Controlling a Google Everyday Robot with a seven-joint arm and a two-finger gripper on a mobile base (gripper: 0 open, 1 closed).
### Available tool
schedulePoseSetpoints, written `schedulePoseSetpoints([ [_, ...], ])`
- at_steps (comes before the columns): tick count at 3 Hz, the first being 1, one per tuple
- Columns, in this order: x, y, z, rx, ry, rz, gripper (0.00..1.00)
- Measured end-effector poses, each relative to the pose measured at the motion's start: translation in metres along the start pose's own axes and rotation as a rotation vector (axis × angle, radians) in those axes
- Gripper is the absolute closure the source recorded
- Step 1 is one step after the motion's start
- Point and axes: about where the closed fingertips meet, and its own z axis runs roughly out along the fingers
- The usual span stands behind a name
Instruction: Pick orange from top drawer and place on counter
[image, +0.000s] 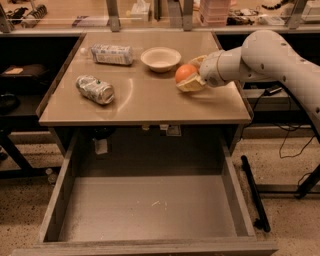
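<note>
Now, at the left, a crushed can (95, 89) is lying on its side on the counter (150, 102), and a clear plastic bottle is lying behind it near the far edge; both are well apart from the work and need no attention. Below, the top drawer (150, 210) is standing pulled fully out, its grey floor bare, which suits a fruit already lifted from it. Moving right, a white bowl (160, 59) is resting upright on the counter. Just beside it, the orange (184, 73) is sitting low over the right part of the counter, cupped between the pale fingers of the gripper (192, 76), which is opening around it from the right. Whether the fruit is touching the surface I cannot tell. The white arm (270, 55) is reaching in from the right edge, angled down, probably so the orange can be set down gently and not roll.
</note>
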Motion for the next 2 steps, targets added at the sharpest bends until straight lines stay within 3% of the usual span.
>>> schedulePoseSetpoints([
  [1, 0.0, 0.0, 0.0001, 0.0, 0.0, 0.0, 0.0],
  [2, 0.0, 0.0, 0.0001, 0.0, 0.0, 0.0, 0.0],
])
